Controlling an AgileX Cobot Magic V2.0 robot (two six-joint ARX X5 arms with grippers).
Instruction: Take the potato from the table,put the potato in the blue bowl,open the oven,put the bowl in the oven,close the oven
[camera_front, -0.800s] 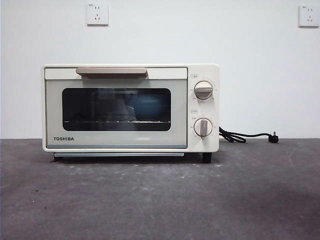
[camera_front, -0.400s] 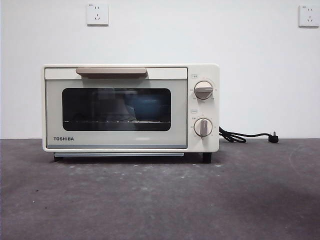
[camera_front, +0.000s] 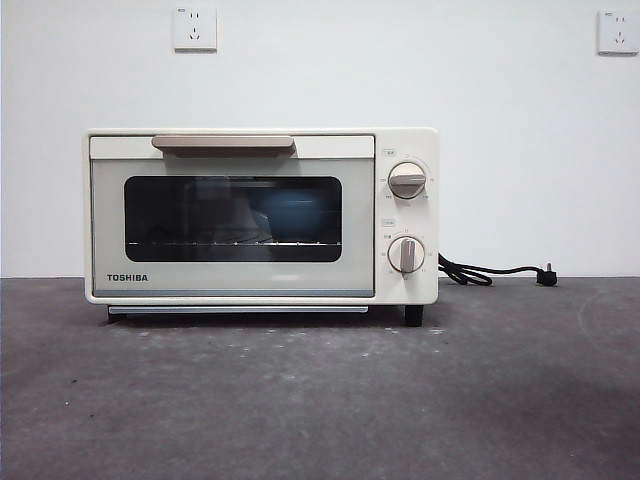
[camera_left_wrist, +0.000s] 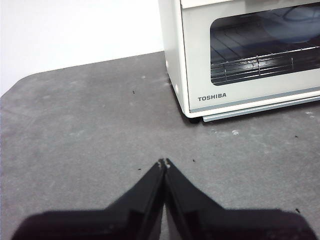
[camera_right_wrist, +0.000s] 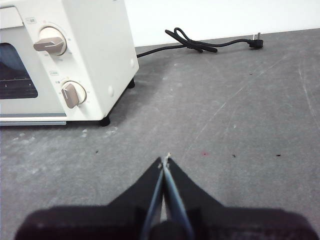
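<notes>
Your oven (camera_front: 262, 216) sits door-shut on the table (camera_front: 320, 400) with the bowl (camera_front: 291, 214) dimly blue behind its glass (potato unseen), so your left gripper (camera_left_wrist: 163, 162) and right gripper (camera_right_wrist: 164, 160) hang pinched closed, empty, apart.

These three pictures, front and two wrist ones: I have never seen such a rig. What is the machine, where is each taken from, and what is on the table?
A two-armed robot works at a dark grey table. The front view looks level across it from a low camera; neither arm shows there. Each wrist view comes from a camera on one arm, looking past its own black jaws. The left gripper and the right gripper are both shut, hold nothing, and hang above the table before the oven. The oven's door is closed; a blue bowl shows dimly behind the glass. The oven's black cord lies unplugged beside it.
</notes>
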